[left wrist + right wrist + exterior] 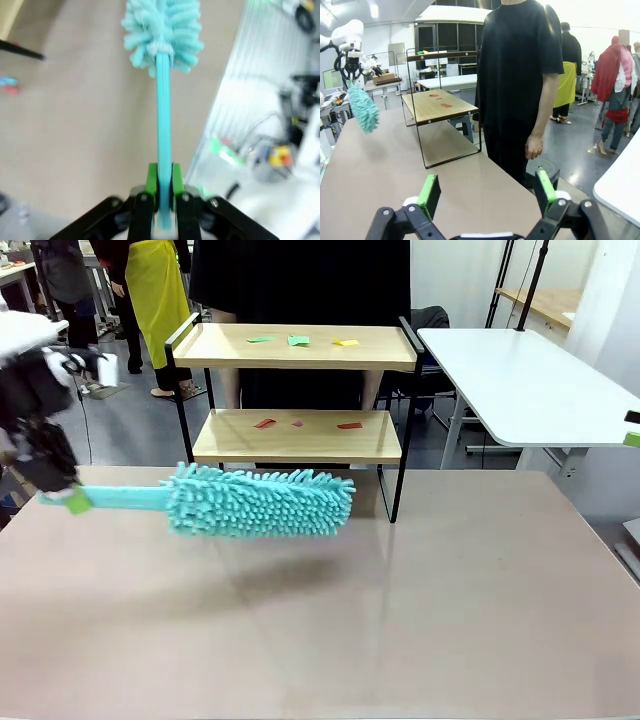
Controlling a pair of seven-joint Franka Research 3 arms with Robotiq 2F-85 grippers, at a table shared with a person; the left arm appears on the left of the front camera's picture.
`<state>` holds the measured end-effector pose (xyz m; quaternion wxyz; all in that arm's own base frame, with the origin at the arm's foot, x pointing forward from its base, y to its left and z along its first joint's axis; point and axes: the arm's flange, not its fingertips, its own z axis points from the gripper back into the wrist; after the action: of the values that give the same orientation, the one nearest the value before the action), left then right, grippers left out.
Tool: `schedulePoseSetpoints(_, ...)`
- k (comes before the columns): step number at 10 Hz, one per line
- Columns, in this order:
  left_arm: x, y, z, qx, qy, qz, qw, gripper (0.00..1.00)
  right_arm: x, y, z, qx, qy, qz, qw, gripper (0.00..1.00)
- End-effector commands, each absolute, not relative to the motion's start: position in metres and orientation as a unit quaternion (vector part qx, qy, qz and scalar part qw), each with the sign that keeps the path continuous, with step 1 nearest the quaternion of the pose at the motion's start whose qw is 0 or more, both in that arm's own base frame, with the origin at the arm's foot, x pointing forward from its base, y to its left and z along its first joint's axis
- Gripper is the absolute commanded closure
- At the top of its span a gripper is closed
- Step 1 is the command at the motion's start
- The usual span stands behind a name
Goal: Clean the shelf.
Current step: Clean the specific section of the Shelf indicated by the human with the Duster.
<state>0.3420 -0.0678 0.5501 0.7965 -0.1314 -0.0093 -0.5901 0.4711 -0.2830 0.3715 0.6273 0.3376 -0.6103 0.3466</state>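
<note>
Beige table (420, 620): left tool (165, 176) clamps teal duster (260, 502) before shelf (300, 450); right tool (487, 187) gapes empty.

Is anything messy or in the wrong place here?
Yes. The shelf has litter: green and yellow scraps on the top board, red scraps on the lower board. The duster isn't touching them.

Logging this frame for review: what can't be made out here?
- Front view: left tool motion-blurred, fingers unclear.
- Front view: scraps on the shelf too small to identify.
- Left wrist view: duster head cut off by the top edge.
- Right wrist view: shelf's top board seen edge-on, surface hidden.
</note>
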Motion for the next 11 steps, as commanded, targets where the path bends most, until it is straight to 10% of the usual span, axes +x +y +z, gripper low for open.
schedulePoseSetpoints(1, 0.354, -0.045, 0.582, -0.070, 0.066, -0.657, 0.748, 0.86, 0.471, -0.279, 0.378, 0.334, -0.599, 0.347, 0.640, 0.00)
schedulePoseSetpoints(5, 0.350, -0.008, 0.640, 0.084, 0.201, -0.680, 0.700, 0.86, 0.471, -0.279, 0.378, 0.334, -0.599, 0.347, 0.640, 0.00)
schedulePoseSetpoints(11, 0.345, -0.010, 0.668, 0.131, 0.214, -0.676, 0.693, 0.86, 0.471, -0.279, 0.378, 0.334, -0.599, 0.347, 0.640, 0.00)
